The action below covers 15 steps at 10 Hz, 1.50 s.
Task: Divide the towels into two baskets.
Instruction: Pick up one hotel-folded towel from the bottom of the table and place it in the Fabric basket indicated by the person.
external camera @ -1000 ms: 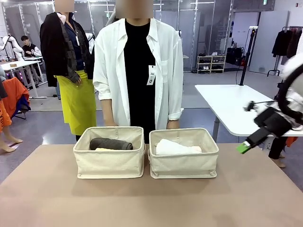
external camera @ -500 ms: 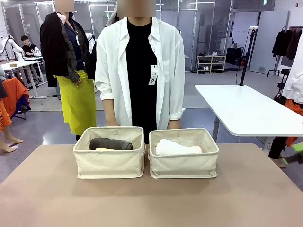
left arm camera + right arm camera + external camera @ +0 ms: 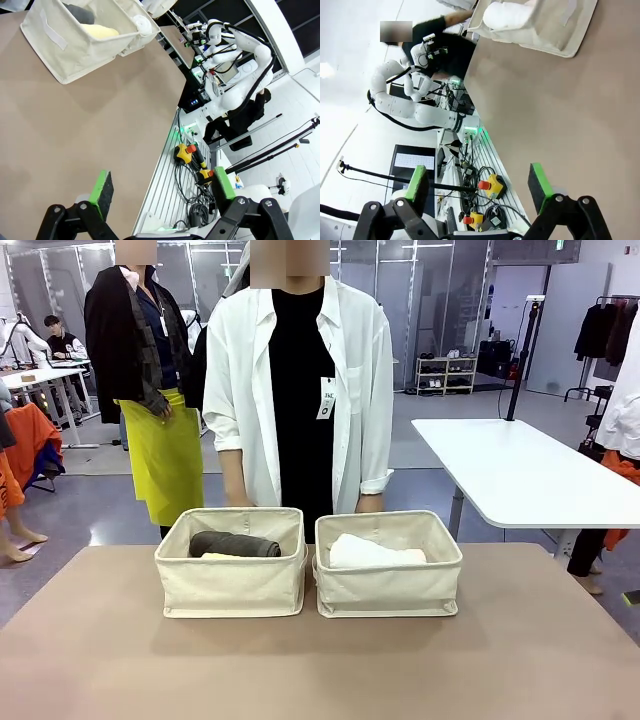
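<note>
On your bench: left basket holding grey towel and yellow towel, right basket holding white towel, pink apparently hidden; left gripper and right gripper both released, empty.

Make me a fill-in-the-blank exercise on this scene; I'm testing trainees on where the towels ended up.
1. The dark grey towel lies in the ____ basket of the front view.
2. Beside it in that basket lies a pale ____ towel.
3. The right basket holds a ____ towel.
4. The left gripper has its jaws ____.

Missing words: left; yellow; white; open
</note>
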Motion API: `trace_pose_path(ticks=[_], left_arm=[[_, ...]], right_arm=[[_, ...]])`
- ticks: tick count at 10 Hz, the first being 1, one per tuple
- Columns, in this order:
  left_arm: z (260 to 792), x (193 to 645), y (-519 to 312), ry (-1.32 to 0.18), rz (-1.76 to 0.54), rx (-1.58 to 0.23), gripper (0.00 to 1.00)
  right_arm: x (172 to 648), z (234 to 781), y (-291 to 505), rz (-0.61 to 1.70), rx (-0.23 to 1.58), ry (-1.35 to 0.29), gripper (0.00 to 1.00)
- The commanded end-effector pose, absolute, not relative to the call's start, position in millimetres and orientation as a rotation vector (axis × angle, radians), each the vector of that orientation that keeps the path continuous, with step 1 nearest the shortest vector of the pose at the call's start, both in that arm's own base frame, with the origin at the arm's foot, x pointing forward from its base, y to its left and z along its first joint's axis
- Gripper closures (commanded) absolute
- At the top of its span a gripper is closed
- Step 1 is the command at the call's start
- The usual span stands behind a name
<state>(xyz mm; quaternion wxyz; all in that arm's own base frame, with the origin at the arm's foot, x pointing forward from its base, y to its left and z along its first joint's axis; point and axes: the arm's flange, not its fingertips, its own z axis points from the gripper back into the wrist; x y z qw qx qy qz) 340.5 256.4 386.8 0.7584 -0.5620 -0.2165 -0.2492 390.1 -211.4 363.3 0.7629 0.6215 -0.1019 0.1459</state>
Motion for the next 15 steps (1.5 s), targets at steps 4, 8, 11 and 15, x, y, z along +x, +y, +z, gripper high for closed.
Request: trace_pose_path(ticks=[4, 8, 11, 15], left_arm=[[389.3, 335.8, 256.0, -0.481, -0.543, -1.221, 0.00], [389.3, 335.8, 256.0, -0.481, -0.543, -1.221, 0.00], [389.3, 335.8, 256.0, -0.481, -0.543, -1.221, 0.00], [389.3, 335.8, 256.0, -0.481, -0.543, -1.221, 0.00]], right_arm=[[386.1, 373.4, -211.2, 0.348, 1.342, -0.249, 0.00], [386.1, 373.4, -211.2, 0.348, 1.342, -0.249, 0.00], [386.1, 373.4, -211.2, 0.348, 1.342, -0.249, 0.00], [386.1, 373.4, -211.2, 0.348, 1.342, -0.249, 0.00]])
